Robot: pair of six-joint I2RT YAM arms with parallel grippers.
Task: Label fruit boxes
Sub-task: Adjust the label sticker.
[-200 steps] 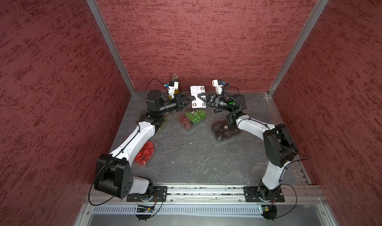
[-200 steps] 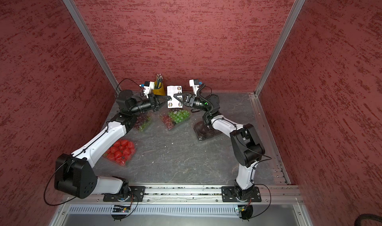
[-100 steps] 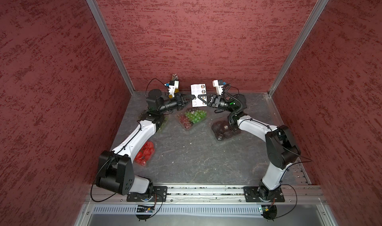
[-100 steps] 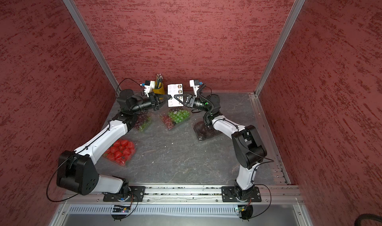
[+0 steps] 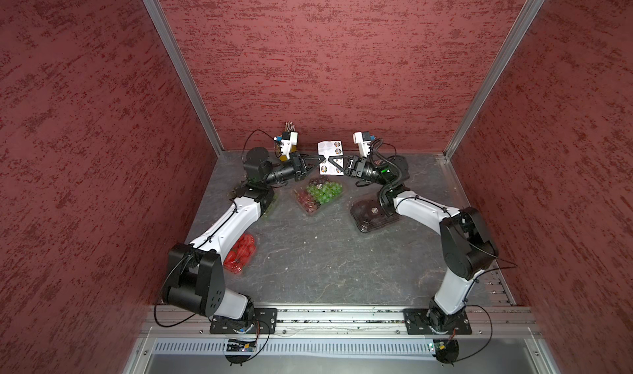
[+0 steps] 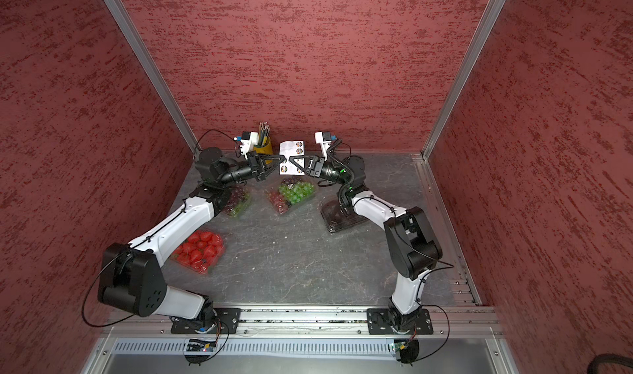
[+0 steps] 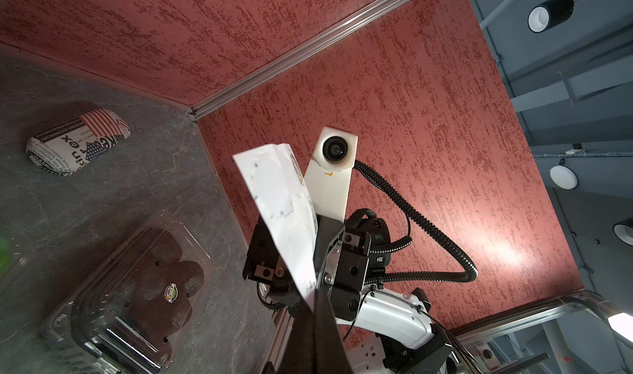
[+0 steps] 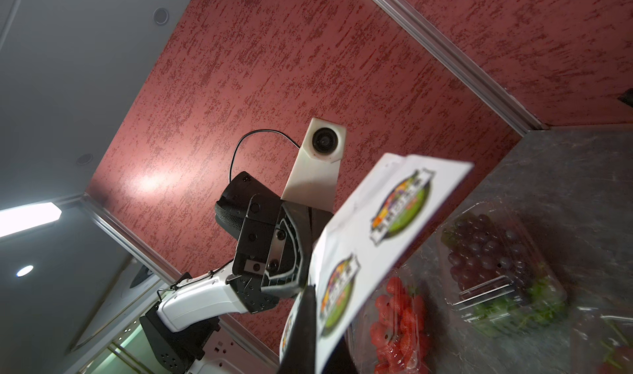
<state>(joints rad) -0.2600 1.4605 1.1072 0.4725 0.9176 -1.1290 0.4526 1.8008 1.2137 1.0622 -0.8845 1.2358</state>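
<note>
The left tool (image 5: 318,157) and right tool (image 5: 331,158), both pressed shut, pinch the upright sticker sheet (image 5: 329,147) from opposite sides. A clean peel likely needs the left holding firm while the right pulls slowly. The green-and-red grape box (image 5: 320,192) sits on the surface (image 5: 308,252) just beneath them.

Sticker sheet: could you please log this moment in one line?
sheet: aloft | left fingers: shut on sheet | right fingers: shut on sheet

Four clear fruit boxes (image 6: 295,192) lie apart (strawberries (image 6: 198,250) frontmost).
</note>
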